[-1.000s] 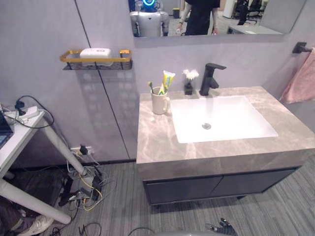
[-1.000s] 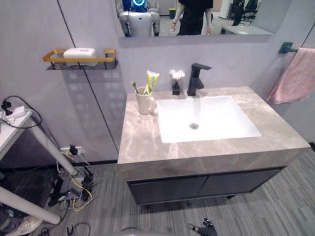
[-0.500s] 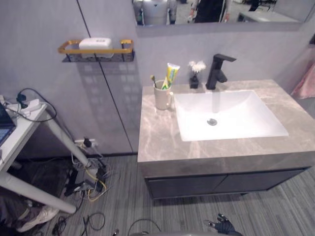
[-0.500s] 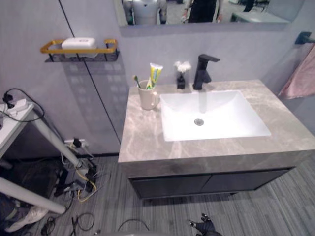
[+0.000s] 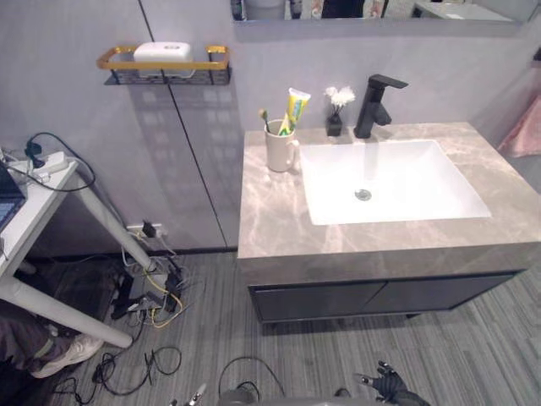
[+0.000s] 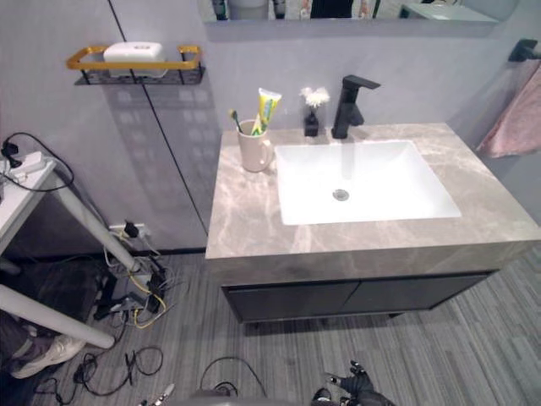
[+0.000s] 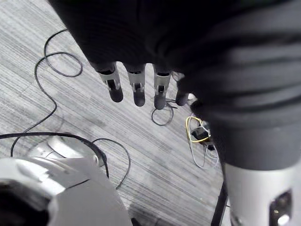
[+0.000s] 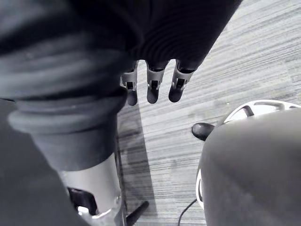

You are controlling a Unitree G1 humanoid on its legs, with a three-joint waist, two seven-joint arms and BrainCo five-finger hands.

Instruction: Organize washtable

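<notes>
A marble washtable with a white sink stands against the wall ahead. At its back left, a beige mug holds a toothbrush and a yellow-green toothpaste tube. A small black vase of white flowers stands beside the black faucet. My left hand hangs low over the floor, fingers straight and holding nothing. My right hand hangs the same way, open and far below the counter; its fingertips show at the bottom of the left eye view.
A gold wall shelf carries a white soap box. A pink towel hangs at the far right. A white table stands at the left, with cables on the floor and a person's shoe under it.
The camera has tilted down, so the mirror has slid up mostly out of the picture and more floor shows. Nothing on the washtable has moved. Both hands stay low.
</notes>
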